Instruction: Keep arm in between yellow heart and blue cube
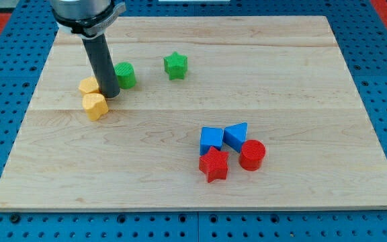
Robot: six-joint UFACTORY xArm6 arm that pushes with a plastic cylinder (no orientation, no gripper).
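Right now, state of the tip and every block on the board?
my tip: down on the board, wedged by both yellow blocks and the green cylinder
yellow block: at the rod's left, touching
yellow heart: just below-left of tip
green cylinder: right of rod
green star: alone
blue cube, blue triangle, red star, red cylinder: clustered

Arm is showing only at the view's top left, cropped by the frame edge. Upper part is showing as a wide round collar, grey metallic, with a darker black band running under it and a small lug sticking out on the view's right side. Below it a straight rod [102, 64] is hanging, cylindrical, dark grey to black, matte, a faint lighter sheen running down its length. My tip [110, 96] is looking plain, blunt, same dark colour. Cables, screws, markings: can't make out.
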